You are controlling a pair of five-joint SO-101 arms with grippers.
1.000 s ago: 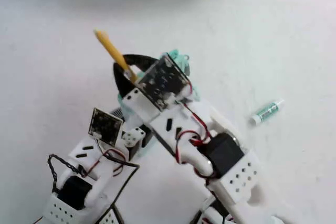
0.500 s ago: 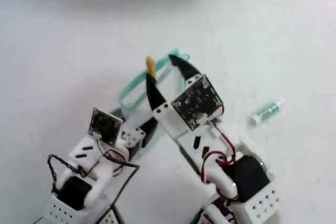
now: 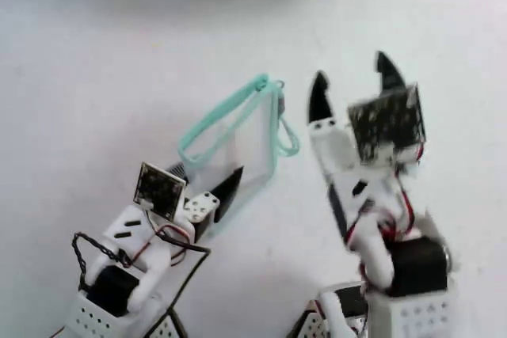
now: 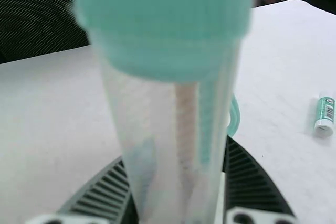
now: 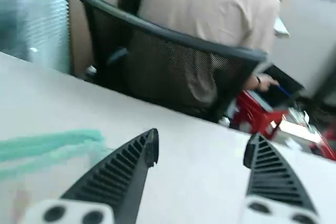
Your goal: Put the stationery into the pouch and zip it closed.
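Pouch (image 3: 245, 140) between left gripper's (image 4: 173, 187) jaws, pencil (image 4: 186, 124) perhaps inside; right gripper (image 3: 352, 77) beside.

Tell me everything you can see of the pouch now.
The pouch is clear soft plastic with mint-green trim and a green loop at one corner. Its mouth gapes open at the end away from the left gripper, which pinches its near edge. Through the wall a pale, pencil-like stick shows inside.
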